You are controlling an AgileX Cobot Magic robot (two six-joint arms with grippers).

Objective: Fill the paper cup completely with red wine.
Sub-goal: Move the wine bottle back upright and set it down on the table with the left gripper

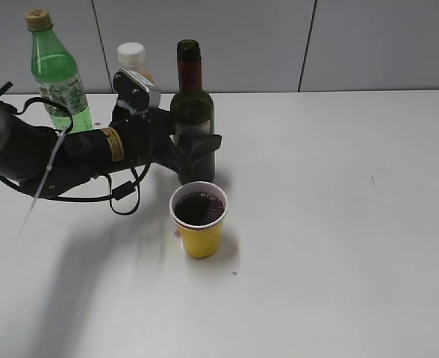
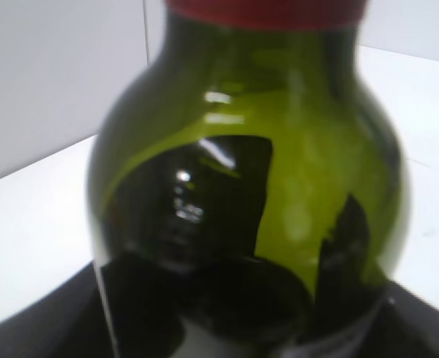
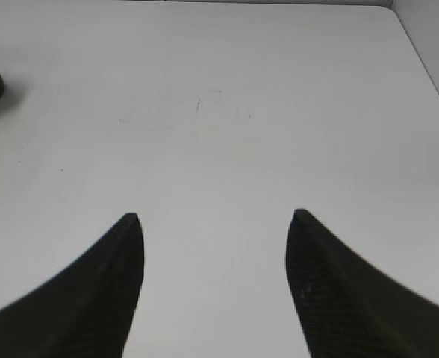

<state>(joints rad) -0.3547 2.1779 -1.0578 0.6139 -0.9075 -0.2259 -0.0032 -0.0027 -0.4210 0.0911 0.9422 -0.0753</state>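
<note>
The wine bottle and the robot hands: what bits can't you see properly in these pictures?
- Wine bottle: in the left wrist view it fills the picture, blurred, its top and base cut off by the edges.
- Left gripper: its fingertips are dark against the dark glass, so the exterior view cannot show whether they touch it.
- Juice bottle: mostly hidden behind the arm.
- Right gripper: outside the exterior view.
- Paper cup: missing from both wrist views.

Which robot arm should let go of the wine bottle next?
The left. Its gripper is wrapped around the upright wine bottle behind the paper cup, which already holds red wine. The right gripper hangs open over bare table.
</note>
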